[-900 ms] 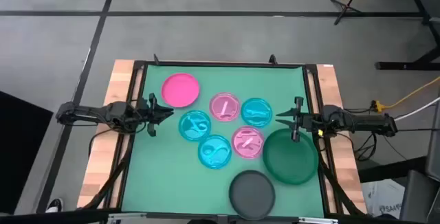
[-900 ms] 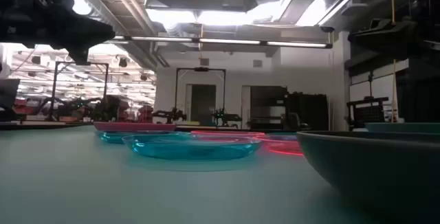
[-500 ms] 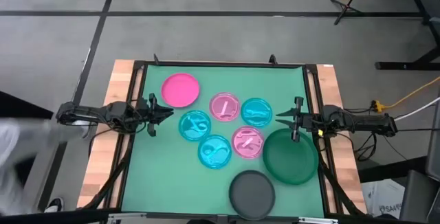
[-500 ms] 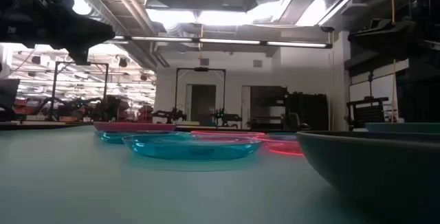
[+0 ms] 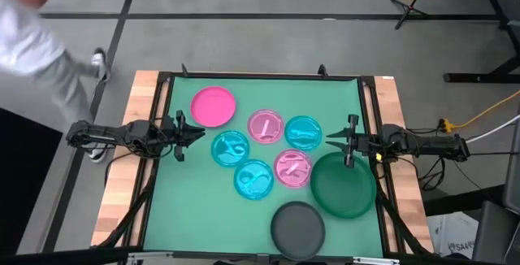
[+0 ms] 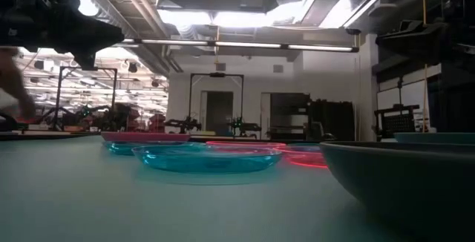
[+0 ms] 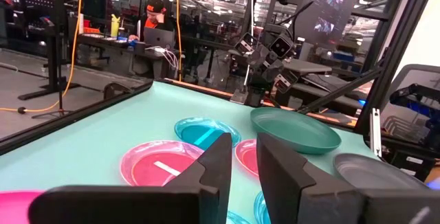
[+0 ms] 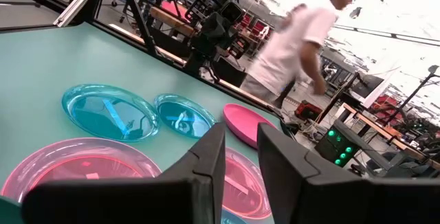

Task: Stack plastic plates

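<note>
While plates point(image 5: 264, 151) crowd mid-table, both slightly parted, empty claws point(image 5: 188, 132) point(image 5: 339, 141) hover at opposite edges.

The high view looked straight down on the whole green table point(image 5: 171, 216) from well above. The low view sat at tabletop level, close to the dark grey plate point(image 6: 401, 179), facing the room. Each wrist view looked low across the table toward the opposite arm; all shared the plates.
</note>
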You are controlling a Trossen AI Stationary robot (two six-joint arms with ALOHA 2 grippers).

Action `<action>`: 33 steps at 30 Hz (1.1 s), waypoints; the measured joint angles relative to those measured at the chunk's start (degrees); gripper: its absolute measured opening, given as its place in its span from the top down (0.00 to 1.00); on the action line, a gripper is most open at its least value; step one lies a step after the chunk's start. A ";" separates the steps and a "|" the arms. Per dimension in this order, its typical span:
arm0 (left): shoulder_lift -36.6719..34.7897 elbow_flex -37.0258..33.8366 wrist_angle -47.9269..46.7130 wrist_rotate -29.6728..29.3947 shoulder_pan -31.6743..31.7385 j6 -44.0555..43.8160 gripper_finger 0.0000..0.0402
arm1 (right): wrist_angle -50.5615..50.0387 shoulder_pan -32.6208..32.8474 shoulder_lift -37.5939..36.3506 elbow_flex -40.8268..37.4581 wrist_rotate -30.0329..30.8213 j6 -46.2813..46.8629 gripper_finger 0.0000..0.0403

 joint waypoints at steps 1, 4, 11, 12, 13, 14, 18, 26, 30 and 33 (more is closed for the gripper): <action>0.00 0.01 0.00 0.00 0.00 0.00 0.85 | 0.00 0.02 0.00 0.02 0.02 0.00 0.80; 0.00 0.00 0.00 0.00 0.01 0.00 0.85 | -0.02 0.02 0.02 0.00 0.00 0.00 0.80; 0.00 0.02 0.00 0.00 0.01 0.00 0.85 | 0.00 0.02 0.00 0.00 0.02 0.00 0.80; 0.00 0.01 0.00 0.00 0.01 0.00 0.85 | 0.00 0.02 0.00 0.02 0.02 -0.02 0.80; 0.00 0.00 0.00 0.00 0.00 0.00 0.85 | 0.00 0.01 0.00 0.01 0.02 -0.01 0.80; 0.00 0.00 0.00 0.00 0.00 0.00 0.85 | 0.00 0.02 0.01 0.02 0.02 -0.02 0.80; 0.00 0.00 0.00 0.00 0.01 0.00 0.85 | 0.04 0.01 0.01 0.00 0.02 -0.02 0.80; 0.00 0.00 0.00 0.00 0.02 0.00 0.85 | 1.18 0.02 0.00 -0.04 0.11 -0.02 0.80; 0.00 0.02 0.00 0.00 0.01 0.00 0.85 | 1.39 0.02 0.02 -0.04 0.11 -0.02 0.80; 0.00 0.00 0.00 -0.01 0.02 0.00 0.85 | 1.47 0.02 0.02 -0.04 0.09 -0.02 0.80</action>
